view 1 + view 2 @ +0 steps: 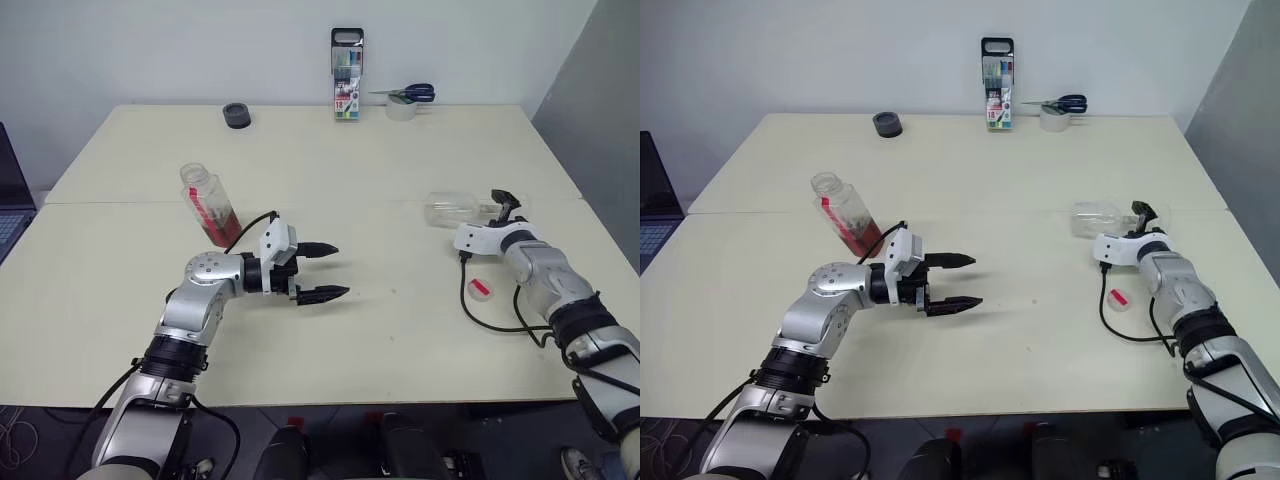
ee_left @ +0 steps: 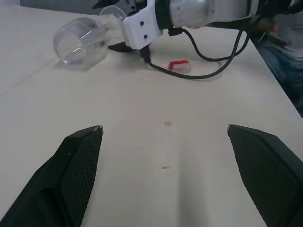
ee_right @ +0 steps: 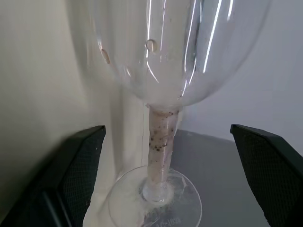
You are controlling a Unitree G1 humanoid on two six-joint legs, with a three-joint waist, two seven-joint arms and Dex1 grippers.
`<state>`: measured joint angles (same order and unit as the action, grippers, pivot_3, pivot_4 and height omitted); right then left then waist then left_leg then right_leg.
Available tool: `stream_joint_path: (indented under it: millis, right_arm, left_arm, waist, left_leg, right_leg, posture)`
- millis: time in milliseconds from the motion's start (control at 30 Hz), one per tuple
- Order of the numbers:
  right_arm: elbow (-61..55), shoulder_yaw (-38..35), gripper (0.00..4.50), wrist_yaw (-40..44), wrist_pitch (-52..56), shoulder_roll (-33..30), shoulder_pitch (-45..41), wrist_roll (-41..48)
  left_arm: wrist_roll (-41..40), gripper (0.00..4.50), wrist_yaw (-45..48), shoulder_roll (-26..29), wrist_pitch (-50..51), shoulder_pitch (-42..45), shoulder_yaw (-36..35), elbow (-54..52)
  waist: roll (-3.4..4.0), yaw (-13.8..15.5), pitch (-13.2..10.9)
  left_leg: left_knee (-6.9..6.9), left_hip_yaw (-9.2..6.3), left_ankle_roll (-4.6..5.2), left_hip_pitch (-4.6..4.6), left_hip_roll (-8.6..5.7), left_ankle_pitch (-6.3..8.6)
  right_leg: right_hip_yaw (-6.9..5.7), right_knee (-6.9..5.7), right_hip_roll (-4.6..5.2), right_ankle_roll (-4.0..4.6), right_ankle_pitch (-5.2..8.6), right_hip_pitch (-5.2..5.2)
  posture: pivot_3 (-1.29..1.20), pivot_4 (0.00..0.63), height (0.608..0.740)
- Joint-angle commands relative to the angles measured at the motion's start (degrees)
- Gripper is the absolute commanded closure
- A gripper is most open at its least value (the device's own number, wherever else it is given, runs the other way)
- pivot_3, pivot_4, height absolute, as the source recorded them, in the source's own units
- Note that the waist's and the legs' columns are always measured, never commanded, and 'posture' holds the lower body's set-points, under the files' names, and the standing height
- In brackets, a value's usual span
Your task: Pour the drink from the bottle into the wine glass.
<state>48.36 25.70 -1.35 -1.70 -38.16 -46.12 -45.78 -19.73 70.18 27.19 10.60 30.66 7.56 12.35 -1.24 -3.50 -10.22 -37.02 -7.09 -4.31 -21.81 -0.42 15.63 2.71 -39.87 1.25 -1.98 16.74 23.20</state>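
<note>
The left gripper [image 1: 322,272] hung spread and empty; the right gripper [image 3: 165,137], jaws apart, straddled the toppled glass [image 1: 452,210]. A nudge might roll it away.

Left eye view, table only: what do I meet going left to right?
Bottle → black cap → left claw → pen case → tape roll → wine glass, lying on its side → right claw.
</note>
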Motion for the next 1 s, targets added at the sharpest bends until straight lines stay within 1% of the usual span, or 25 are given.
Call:
stream_joint_path:
  millis: [33, 67, 167, 333, 367, 400, 500, 533, 567, 633, 700, 767, 800, 867, 933, 1000]
  right_arm:
    - [6.12, 0.6, 0.0, -3.46, -1.04, 1.08, -3.49, -0.65]
    - [7.57, 0.59, 0.0, -4.04, -1.49, 1.61, -4.11, -0.36]
    - [10.74, 1.13, 0.6, -5.46, -2.38, 2.9, -5.46, -0.43]
    - [12.78, 1.18, 2.31, -6.17, -3.13, 3.69, -6.08, 0.11]
    - [12.91, 1.03, 2.73, -6.28, -3.31, 3.78, -6.12, 0.34]
    - [13.01, 0.94, 3.02, -6.38, -3.43, 3.84, -6.15, 0.46]
    - [12.35, 0.31, 4.18, -6.69, -3.48, 4.1, -5.94, 1.12]
    - [10.89, -0.22, 4.38, -6.73, -3.5, 4.03, -5.51, 1.6]
    - [9.84, -0.55, 4.38, -6.75, -3.53, 3.96, -5.21, 1.93]
    - [3.67, -3.71, 4.38, -5.39, -2.86, 4.25, -3.35, 5.26]
    - [-6.25, -9.09, 4.38, -1.67, -1.87, 6.63, 0.03, 12.74]
    - [-15.92, -14.25, 4.38, 2.19, -0.34, 10.66, 3.45, 20.95]
    - [-20.48, -16.77, 4.38, 4.2, 1.29, 13.64, 4.96, 25.7]
    - [-26.99, -20.01, 4.38, 6.83, 4.82, 18.56, 7.05, 31.82]
    - [-31.42, -22.15, 4.38, 8.08, 8.88, 23.99, 8.34, 37.0]
    - [-33.36, -23.08, 4.38, 9.18, 11.29, 29.09, 9.02, 41.4]
  left_arm:
    - [0.09, 0.01, 0.28, -0.29, -1.37, 0.99, -0.37, -0.42]
    - [0.13, 0.01, 0.28, -0.33, -1.46, 0.94, -0.44, -0.4]
    - [0.22, 0.0, 0.02, -0.42, -1.14, 0.7, -0.43, -0.99]
    - [0.22, 0.0, -0.45, -0.57, -0.59, 0.59, -0.62, -1.27]
    - [0.23, 0.0, -0.56, -0.63, -0.57, 0.55, -0.62, -1.19]
    - [0.23, 0.0, -0.64, -0.66, -0.57, 0.52, -0.6, -1.13]
    - [0.35, 0.0, -1.1, -0.93, -0.82, 0.11, -0.43, -1.08]
    - [0.31, 0.0, -1.45, -1.03, -0.7, -0.19, -0.49, -1.37]
    - [0.28, 0.0, -1.69, -1.08, -0.58, -0.38, -0.55, -1.59]
    - [-0.1, 0.0, -2.4, -0.81, 0.4, -1.68, -0.92, -3.05]
    - [-0.75, 0.0, -3.33, 0.04, 2.14, -3.69, -1.74, -5.15]
    - [-1.02, 0.0, -4.32, 0.91, 3.52, -5.51, -2.58, -6.86]
    - [-1.09, 0.0, -5.08, 1.32, 4.27, -6.45, -3.09, -7.65]
    - [-1.34, 0.0, -6.08, 2.17, 5.42, -7.96, -3.9, -8.97]
    - [-1.63, 0.0, -6.63, 3.43, 6.48, -9.69, -4.64, -10.41]
    - [-2.16, 0.0, -7.12, 4.77, 7.78, -11.48, -5.71, -12.01]
  waist:
    - [0.0, -0.09, 0.0]
    - [0.0, -0.14, 0.0]
    - [0.0, -0.32, 0.0]
    - [0.0, -0.76, 0.01]
    - [0.0, -0.81, 0.01]
    - [0.0, -0.88, 0.01]
    - [0.0, -1.08, 0.01]
    - [0.0, -1.13, 0.01]
    - [0.0, -1.2, 0.01]
    - [0.01, -1.27, 0.01]
    - [0.0, -1.4, 0.0]
    - [0.01, -1.79, 0.0]
    - [0.02, -2.02, 0.0]
    - [0.05, -2.17, -0.02]
    - [0.08, -2.06, -0.01]
    - [0.08, -1.54, -0.01]
  left_leg:
    - [0.0, -0.01, -0.02, 0.0, 0.0, -0.01]
    - [0.0, 0.0, -0.03, 0.0, 0.0, -0.01]
    - [0.0, 0.0, -0.03, 0.0, 0.0, -0.02]
    - [0.0, -0.01, -0.03, 0.0, 0.0, -0.02]
    - [0.0, -0.01, -0.03, 0.0, 0.0, -0.02]
    - [0.0, -0.01, -0.03, 0.0, 0.0, -0.02]
    - [0.0, -0.03, -0.03, 0.0, 0.0, -0.02]
    - [0.0, -0.03, -0.03, 0.0, 0.0, -0.02]
    - [0.0, -0.02, -0.03, 0.0, 0.0, -0.02]
    - [0.01, -0.03, -0.03, 0.0, 0.0, -0.02]
    - [0.02, -0.03, -0.03, -0.01, 0.01, -0.02]
    - [0.02, -0.03, -0.03, 0.0, 0.05, -0.02]
    - [0.04, -0.05, -0.02, -0.01, 0.07, -0.01]
    - [0.03, -0.09, 0.07, 0.01, 0.15, 0.04]
    - [0.03, -0.21, 0.13, 0.0, 0.13, 0.08]
    - [0.02, -0.31, 0.14, -0.01, 0.08, 0.08]
  right_leg:
    - [-0.01, 0.0, 0.0, 0.0, 0.0, 0.0]
    - [0.0, 0.0, 0.0, 0.0, 0.0, 0.0]
    - [0.0, 0.0, 0.0, 0.0, 0.0, 0.0]
    - [0.0, -0.02, 0.0, 0.0, 0.0, 0.0]
    - [0.0, -0.02, 0.0, 0.0, 0.0, 0.0]
    - [0.0, -0.03, 0.0, 0.0, 0.0, 0.0]
    - [-0.01, -0.03, 0.0, 0.0, 0.0, 0.0]
    - [-0.01, -0.03, 0.0, 0.0, 0.0, 0.0]
    - [0.0, -0.03, 0.0, 0.0, 0.0, 0.0]
    - [0.0, -0.02, 0.0, 0.0, 0.0, 0.0]
    - [0.0, -0.03, 0.0, 0.0, 0.0, 0.01]
    - [0.0, -0.04, -0.01, 0.0, 0.0, 0.02]
    - [0.0, -0.03, -0.02, 0.0, 0.0, 0.03]
    - [-0.02, -0.08, -0.07, 0.0, 0.0, 0.04]
    - [-0.1, -0.11, -0.08, 0.01, 0.0, 0.04]
    - [-0.16, -0.14, -0.04, 0.01, 0.0, 0.03]
  posture:
    - [0.0, 0.15, 0.74]
    - [0.0, 0.15, 0.74]
    - [0.0, 0.15, 0.74]
    - [0.0, 0.15, 0.74]
    - [0.0, 0.15, 0.74]
    - [0.0, 0.15, 0.74]
    - [0.0, 0.15, 0.74]
    - [0.0, 0.15, 0.74]
    - [0.0, 0.15, 0.74]
    - [0.0, 0.15, 0.74]
    - [0.0, 0.15, 0.74]
    - [0.0, 0.15, 0.74]
    - [0.0, 0.15, 0.74]
    - [0.0, 0.15, 0.74]
    - [0.0, 0.15, 0.74]
    - [0.0, 0.15, 0.74]
